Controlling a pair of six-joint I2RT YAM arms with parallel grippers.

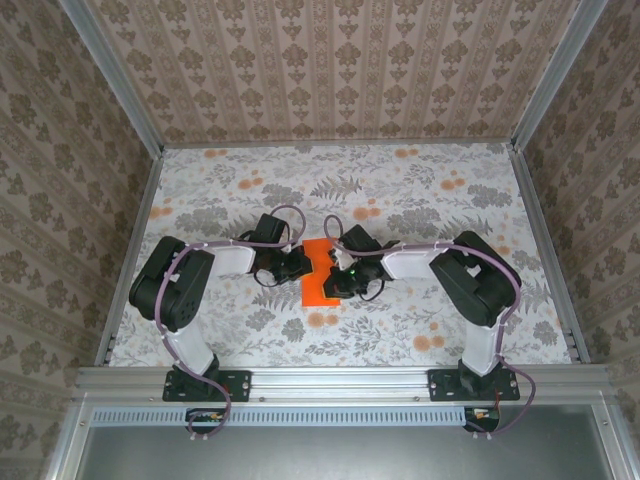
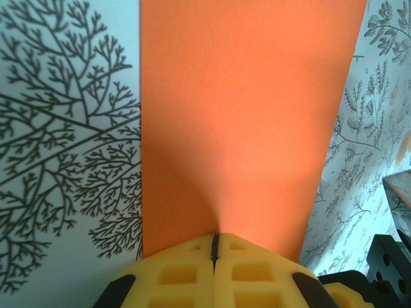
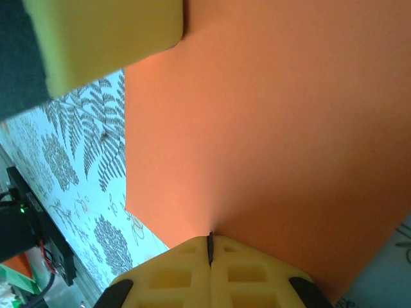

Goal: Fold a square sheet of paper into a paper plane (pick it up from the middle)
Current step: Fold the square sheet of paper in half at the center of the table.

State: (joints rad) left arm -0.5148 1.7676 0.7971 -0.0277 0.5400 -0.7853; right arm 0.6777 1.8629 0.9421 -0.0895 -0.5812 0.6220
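Brown patterned walls [image 1: 330,60] close the workspace on three sides. Between them lies one table [image 1: 450,200], covered with a grey fern and flower print that has pale orange blotches. One metal rail [image 1: 340,380] runs along the near edge and carries the bases of both arms.

I count two arms. The left arm [image 1: 180,290] and the right arm [image 1: 475,280] both bend inward and meet at the middle of the table. A purple cable [image 1: 285,215] loops along each one.

I count one square sheet of paper [image 1: 318,285], bright orange and plain. It is at the centre of the table, directly between the two wrists. From above it looks like a narrow upright rectangle, and the black wrist parts cover both of its side edges.

The left gripper [image 1: 300,265] comes to the sheet from the left and the right gripper [image 1: 338,280] from the right.

On the left wrist camera the left gripper [image 2: 215,247] has its two yellow fingers pressed together, with only a thin dark seam between them. The paper [image 2: 244,115] lies flat under the closed fingertips. Black parts of the other arm stand at the lower right.

On the right wrist camera the right gripper [image 3: 210,247] is closed in the same way on the paper [image 3: 276,128]. One yellow finger [image 3: 96,45] of the left gripper stands at the upper left.
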